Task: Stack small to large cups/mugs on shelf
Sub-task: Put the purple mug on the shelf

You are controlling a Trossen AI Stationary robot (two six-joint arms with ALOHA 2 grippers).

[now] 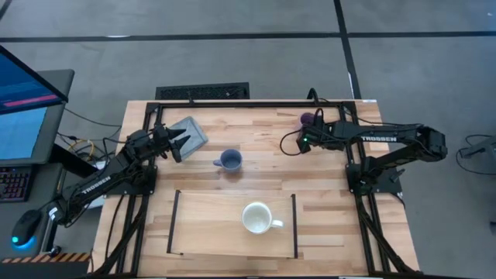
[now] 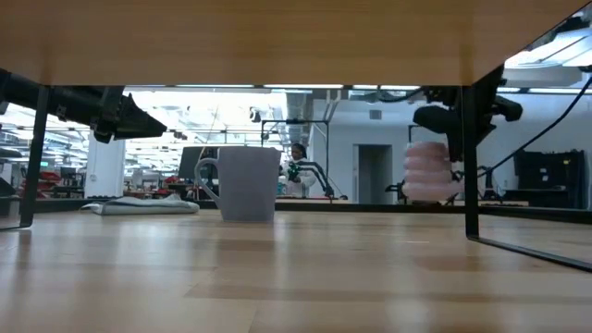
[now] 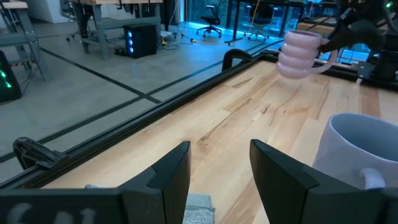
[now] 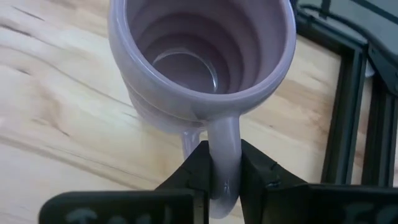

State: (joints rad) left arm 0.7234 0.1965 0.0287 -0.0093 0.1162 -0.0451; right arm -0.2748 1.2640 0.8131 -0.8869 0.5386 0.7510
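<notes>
Lilac mug [image 4: 199,68]: held clear of the tabletop near the far right corner, upright; ribbed wall, glossy glaze; judged rigid, moderately heavy, brittle on impact.
Right gripper [image 4: 222,171]: clamped on the lilac mug's handle, one finger on each side of the loop; the body hangs off to one side of the grip, so the mug may swing or slip on the smooth glaze; carry slowly.
Blue mug [image 1: 229,160]: upright on the tabletop, between the arms, just beyond the shelf; judged light but equally breakable; take by the handle or across the rim.
White mug [image 1: 257,218]: upright on the shelf [image 1: 201,225], right of centre, handle toward the right bar; widest mouth, so it suits the base of the nest.
Left gripper [image 3: 219,165]: fingers parted, nothing between them; hovers over the grey pad [image 1: 191,133], near the blue mug.
Hazard: glaze against glaze when nesting; lower gently, handles offset.
</notes>
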